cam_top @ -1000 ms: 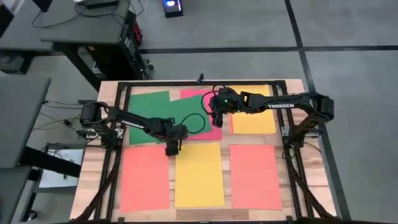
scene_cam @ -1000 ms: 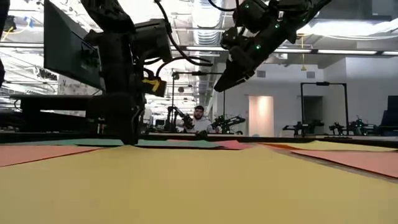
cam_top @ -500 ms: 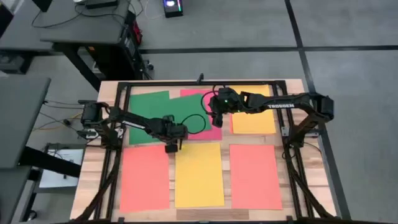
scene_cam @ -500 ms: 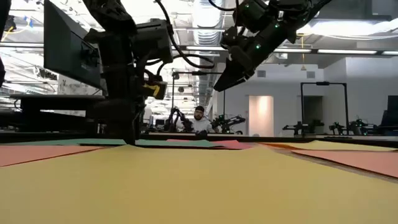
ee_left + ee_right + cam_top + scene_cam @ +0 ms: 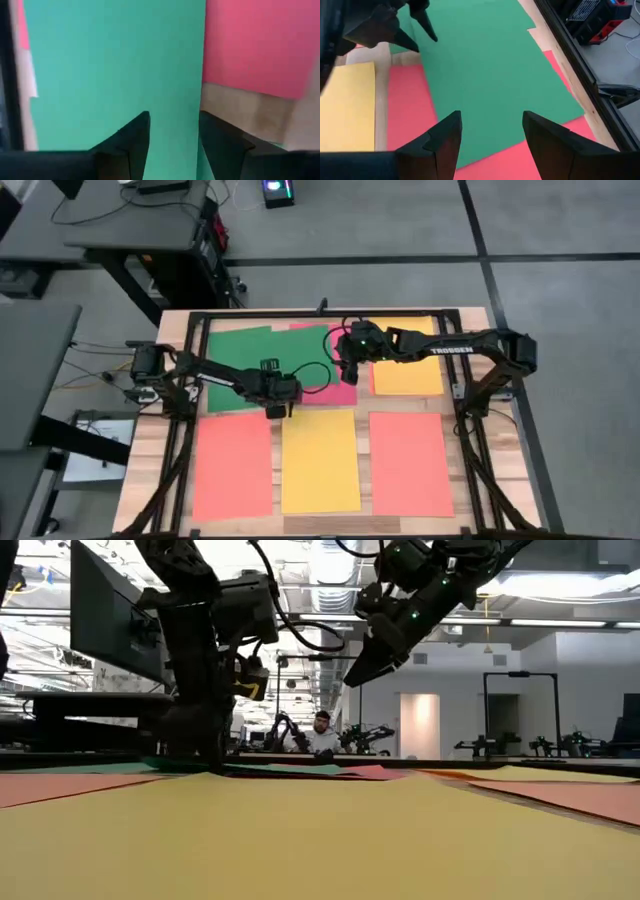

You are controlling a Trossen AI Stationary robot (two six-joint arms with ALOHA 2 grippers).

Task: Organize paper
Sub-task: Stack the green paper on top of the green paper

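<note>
L gripper (image 5: 276,411) fingers parted, empty, low at near corner of flat green paper sheet (image 5: 243,368), upper left of high view; sheet's long axis runs left-right. R gripper (image 5: 343,371) spread, hovers above pink-red sheet (image 5: 342,391), farther off.

The right arm (image 5: 455,349) bears the white word "TROSSEN" along its link.

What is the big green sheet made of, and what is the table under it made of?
The green sheet looks like thin matte paper: flat, one plain colour, no shine, with crisp straight edges, lying over the pink-red sheet. The table looks like pale wood: light tan with plank lines. Whether it is solid wood cannot be told.
</note>
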